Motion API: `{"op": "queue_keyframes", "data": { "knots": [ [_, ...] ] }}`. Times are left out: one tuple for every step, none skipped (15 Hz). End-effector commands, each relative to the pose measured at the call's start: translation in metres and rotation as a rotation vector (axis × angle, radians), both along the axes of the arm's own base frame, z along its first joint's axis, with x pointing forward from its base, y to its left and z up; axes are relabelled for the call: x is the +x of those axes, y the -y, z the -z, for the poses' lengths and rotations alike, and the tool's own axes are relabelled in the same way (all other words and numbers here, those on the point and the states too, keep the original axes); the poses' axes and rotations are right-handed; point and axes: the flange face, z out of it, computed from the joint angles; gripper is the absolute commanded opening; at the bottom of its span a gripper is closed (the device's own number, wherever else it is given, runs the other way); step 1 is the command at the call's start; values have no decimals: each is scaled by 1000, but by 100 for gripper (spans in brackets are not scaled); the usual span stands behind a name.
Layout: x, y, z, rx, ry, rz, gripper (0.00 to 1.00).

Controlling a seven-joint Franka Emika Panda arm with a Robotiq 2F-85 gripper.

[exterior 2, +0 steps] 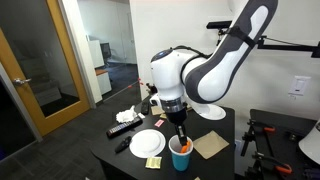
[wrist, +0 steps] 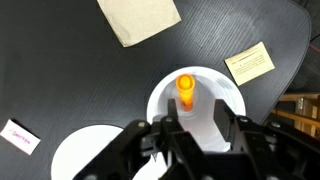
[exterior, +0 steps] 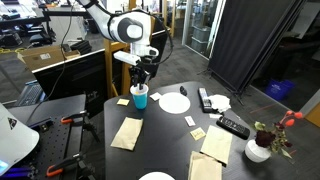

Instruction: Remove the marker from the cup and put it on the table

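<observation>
The teal-blue cup (exterior: 139,99) stands near the table's edge and also shows in an exterior view (exterior 2: 180,157). From the wrist view I look down into its white inside (wrist: 160,92). The orange marker (wrist: 186,90) stands upright in the cup, and its tip shows at the rim in an exterior view (exterior 2: 184,146). My gripper (wrist: 195,106) is open directly above the cup, with its fingertips at the rim and the marker close to the left finger. It also shows in both exterior views (exterior: 140,80) (exterior 2: 179,132). The dark table (wrist: 80,80) lies all around the cup.
White plates (exterior: 174,102) (exterior 2: 147,143), tan napkins (exterior: 127,133) (wrist: 138,18) and yellow sticky notes (wrist: 249,63) lie on the table. Black remotes (exterior: 232,126) and a white vase with red flowers (exterior: 259,150) are farther off. A black cart with red-handled clamps (exterior: 60,120) stands beside the table.
</observation>
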Motion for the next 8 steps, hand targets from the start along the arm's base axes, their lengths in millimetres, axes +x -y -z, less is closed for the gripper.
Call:
{"op": "queue_keyframes", "data": {
  "knots": [
    [2, 4, 4, -12, 20, 16, 45],
    [2, 4, 6, -12, 18, 17, 45],
    [2, 5, 7, -13, 16, 19, 45],
    [2, 6, 9, -14, 14, 21, 43],
    [2, 7, 10, -14, 12, 22, 42],
    [2, 8, 12, -15, 10, 24, 40],
    [2, 8, 13, -15, 9, 25, 40],
    [2, 9, 14, -15, 8, 26, 40]
  ]
}}
